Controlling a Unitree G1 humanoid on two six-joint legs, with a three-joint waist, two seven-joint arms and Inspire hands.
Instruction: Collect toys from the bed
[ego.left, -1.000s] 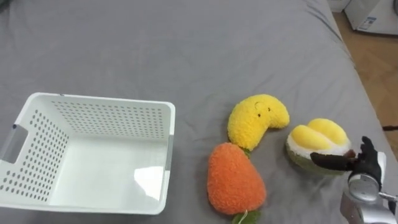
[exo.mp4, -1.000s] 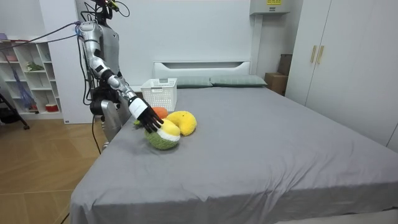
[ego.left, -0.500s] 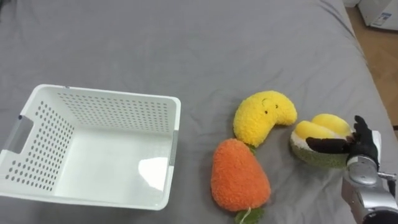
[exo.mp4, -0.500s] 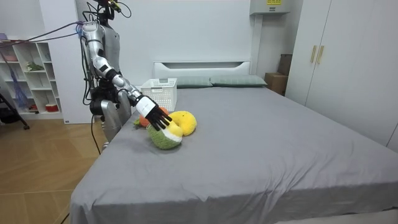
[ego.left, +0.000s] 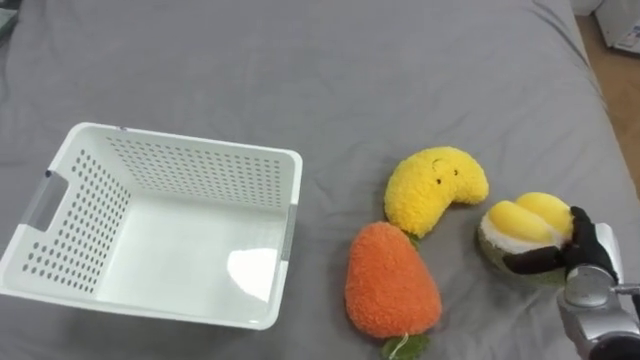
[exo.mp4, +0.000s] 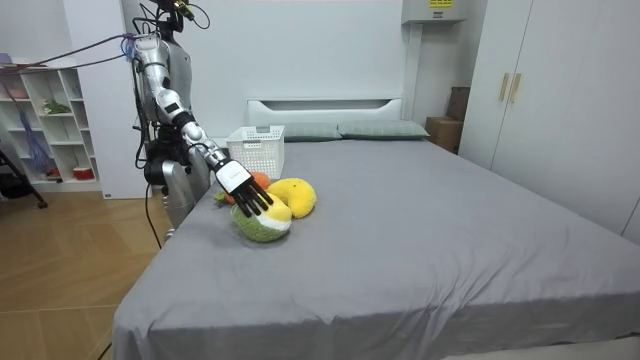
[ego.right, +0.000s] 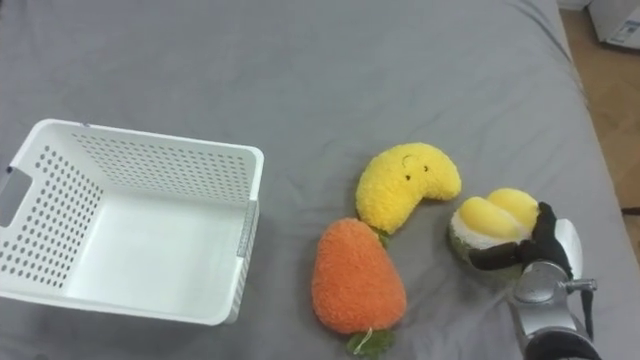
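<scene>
1. The robot stood at the side of the grey bed (ego.left: 330, 60), its right hand (ego.left: 592, 262) on a green-and-yellow plush fruit (ego.left: 522, 224) near the bed's right edge.
2. Its dark thumb (ego.left: 528, 262) lay across the toy's near side, the fingers apparently against its right flank.
3. A yellow crescent plush (ego.left: 433, 187) and an orange plush (ego.left: 390, 280) lay touching, just left of the plush fruit. The white basket (ego.left: 190, 150) sat well apart, with nothing in it.
4. The toys looked light, soft and squashy, hardly fragile, and a grasp round the plump middle should serve.
</scene>
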